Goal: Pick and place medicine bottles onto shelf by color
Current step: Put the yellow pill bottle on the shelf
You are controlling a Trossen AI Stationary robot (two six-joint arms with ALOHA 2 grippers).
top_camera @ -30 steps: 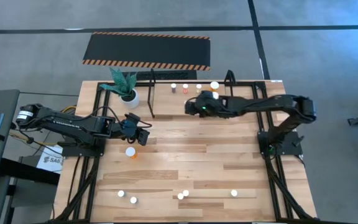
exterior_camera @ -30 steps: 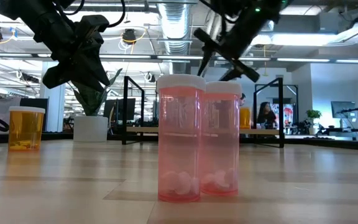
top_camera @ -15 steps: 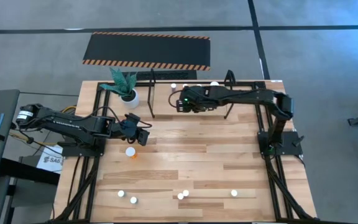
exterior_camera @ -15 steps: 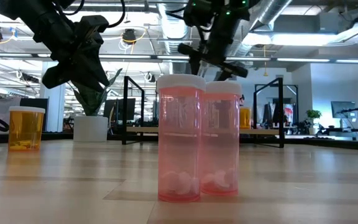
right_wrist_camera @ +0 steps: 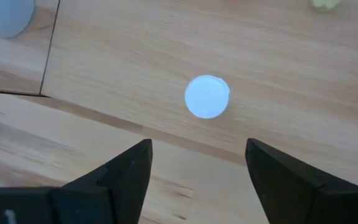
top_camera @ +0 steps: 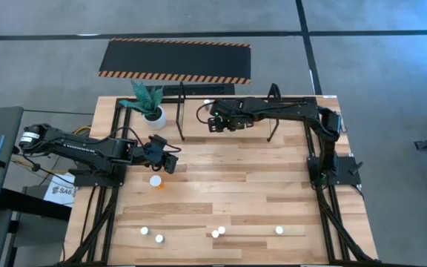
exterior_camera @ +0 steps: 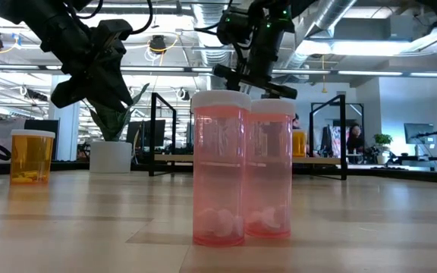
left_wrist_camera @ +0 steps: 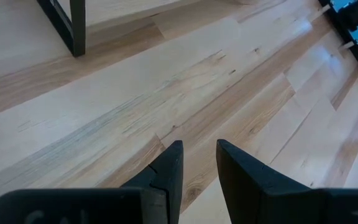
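Seen from above, the left pincer hovers at the wooden bench's nine o'clock, fingers nearly closed on nothing, one orange bottle just below it. Five white-capped bottles dot the six o'clock edge. A potted plant stands at eleven. At twelve, the right pincer hangs released over the black tube shelf, above a round white cap.
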